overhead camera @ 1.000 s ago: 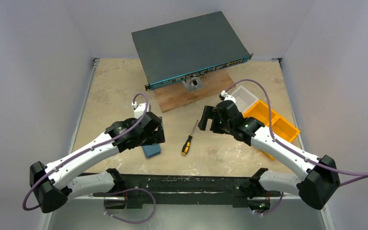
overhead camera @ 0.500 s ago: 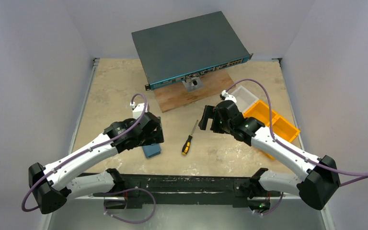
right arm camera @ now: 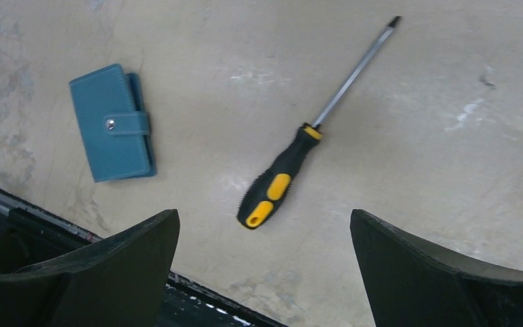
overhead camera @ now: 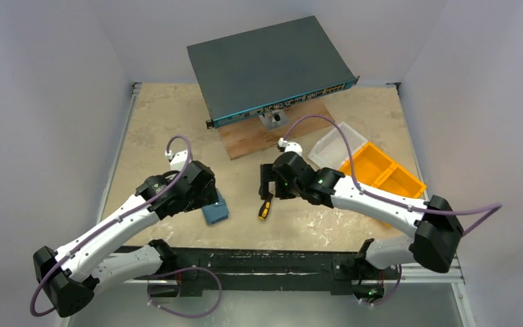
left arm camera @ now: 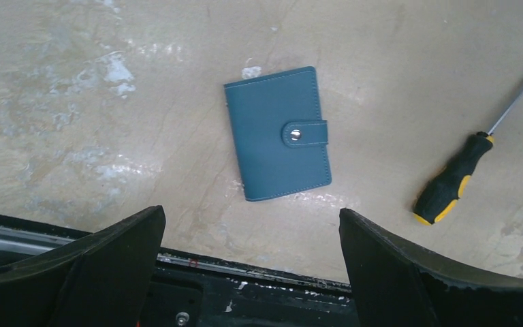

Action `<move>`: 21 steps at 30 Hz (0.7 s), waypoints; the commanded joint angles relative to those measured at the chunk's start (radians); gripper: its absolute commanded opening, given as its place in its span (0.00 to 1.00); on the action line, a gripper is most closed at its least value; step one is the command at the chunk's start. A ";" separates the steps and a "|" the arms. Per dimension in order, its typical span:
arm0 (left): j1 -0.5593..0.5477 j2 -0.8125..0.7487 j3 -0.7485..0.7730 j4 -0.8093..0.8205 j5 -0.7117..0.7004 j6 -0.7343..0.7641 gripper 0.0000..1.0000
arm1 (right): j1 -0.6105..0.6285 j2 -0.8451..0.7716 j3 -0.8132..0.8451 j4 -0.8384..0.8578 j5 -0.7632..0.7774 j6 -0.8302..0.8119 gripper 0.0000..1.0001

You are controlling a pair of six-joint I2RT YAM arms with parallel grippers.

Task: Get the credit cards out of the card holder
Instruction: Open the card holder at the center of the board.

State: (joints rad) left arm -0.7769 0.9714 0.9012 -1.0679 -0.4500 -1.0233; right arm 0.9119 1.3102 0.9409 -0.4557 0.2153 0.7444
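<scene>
Black-yellow screwdriver (right arm camera: 306,136), grey network switch (overhead camera: 269,65), wooden board (overhead camera: 245,142), orange bin (overhead camera: 381,174)

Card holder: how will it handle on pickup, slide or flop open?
Probably light. The card holder lies flat and thin on the table, so a push likely slides it. Its snap tab looks shut, so it should stay folded when lifted.

Both end effectors (left arm camera: 250,225) (right arm camera: 264,228) spread, seemingly empty.
</scene>
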 commanded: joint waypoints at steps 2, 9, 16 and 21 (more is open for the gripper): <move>0.092 -0.085 -0.029 -0.062 0.014 -0.003 1.00 | 0.105 0.111 0.161 0.008 0.072 -0.012 0.97; 0.206 -0.153 -0.055 -0.081 0.082 0.030 1.00 | 0.211 0.308 0.325 0.009 0.084 -0.057 0.90; 0.299 -0.215 -0.097 -0.116 0.114 0.028 1.00 | 0.286 0.535 0.520 -0.015 0.092 -0.102 0.73; 0.362 -0.242 -0.109 -0.158 0.106 0.010 1.00 | 0.303 0.675 0.641 -0.049 0.118 -0.117 0.64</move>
State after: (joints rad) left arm -0.4503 0.7479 0.7982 -1.1824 -0.3443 -1.0080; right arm 1.2064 1.9278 1.4788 -0.4679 0.2802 0.6563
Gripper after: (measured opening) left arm 0.998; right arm 0.673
